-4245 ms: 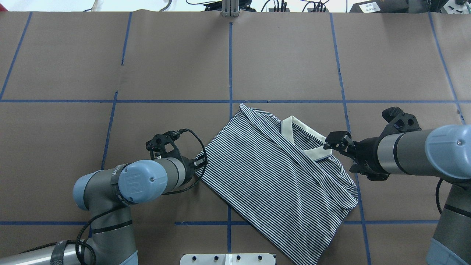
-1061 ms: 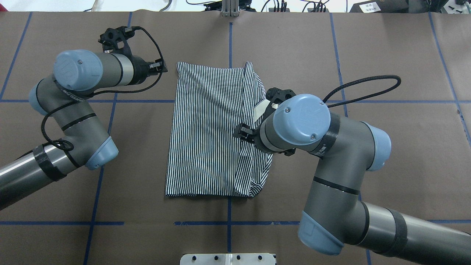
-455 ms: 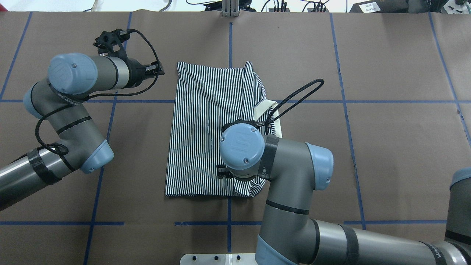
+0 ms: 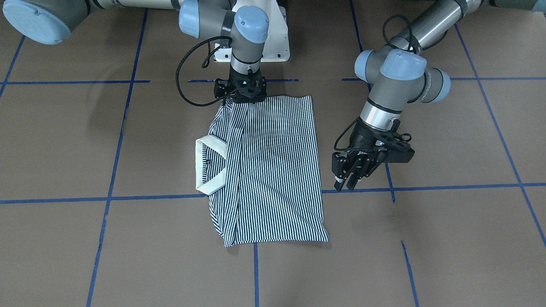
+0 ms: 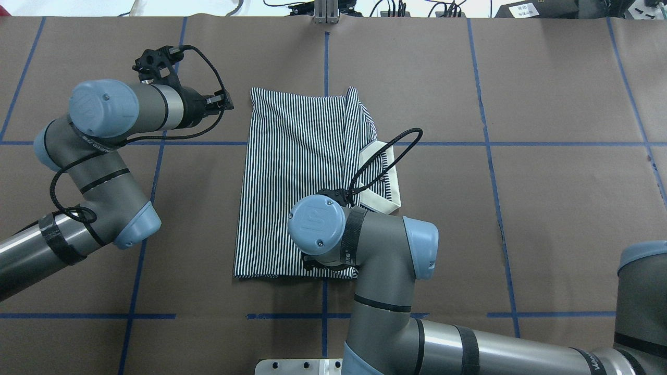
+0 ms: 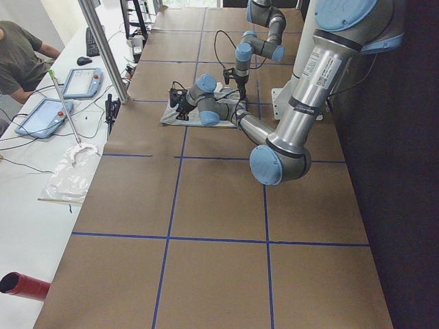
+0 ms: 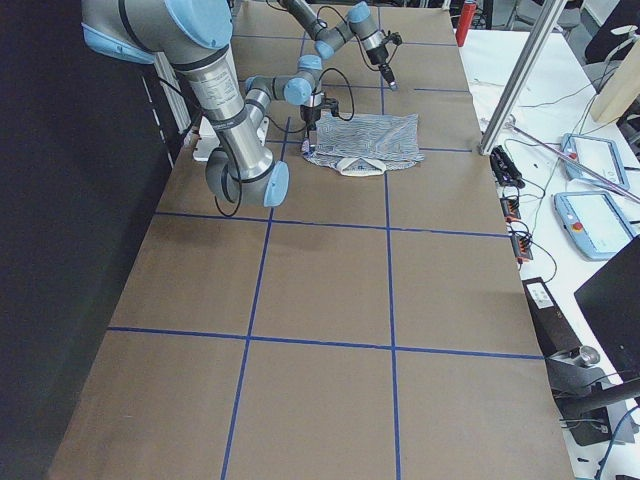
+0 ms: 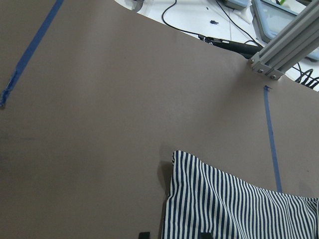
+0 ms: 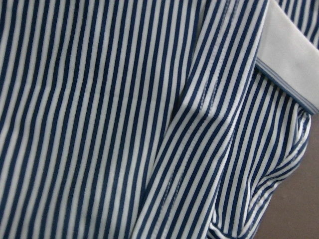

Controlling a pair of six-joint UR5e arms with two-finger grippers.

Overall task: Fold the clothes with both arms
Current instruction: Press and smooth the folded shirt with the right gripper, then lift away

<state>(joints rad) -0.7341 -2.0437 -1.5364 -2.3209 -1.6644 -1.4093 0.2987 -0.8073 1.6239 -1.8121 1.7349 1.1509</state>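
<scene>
The striped polo shirt [image 5: 292,182] lies folded in a long rectangle in the middle of the table, with the white collar [image 5: 388,179] sticking out on its right side. It also shows in the front-facing view [image 4: 273,170]. My left gripper [image 4: 346,184] is open and empty. It hangs just off the shirt's far left corner, apart from the cloth [image 8: 224,209]. My right gripper [image 4: 242,99] points straight down onto the shirt's near hem. In the overhead view it is hidden under its wrist. The right wrist view shows only stripes [image 9: 99,124] and collar [image 9: 294,59], so I cannot tell how its jaws stand.
The white pedestal base [image 5: 292,366] sits at the near edge behind the shirt. An aluminium post [image 5: 325,13] stands at the far edge. Blue tape lines cross the brown table cover. An operators' bench with tablets [image 6: 75,82] and a seated person [image 6: 20,55] runs along the far side.
My right wrist has slid along the shirt's right part toward the near hem, uncovering the collar. My left arm has moved up and toward the far edge. Four seconds ago the shirt lay skewed nearer me.
</scene>
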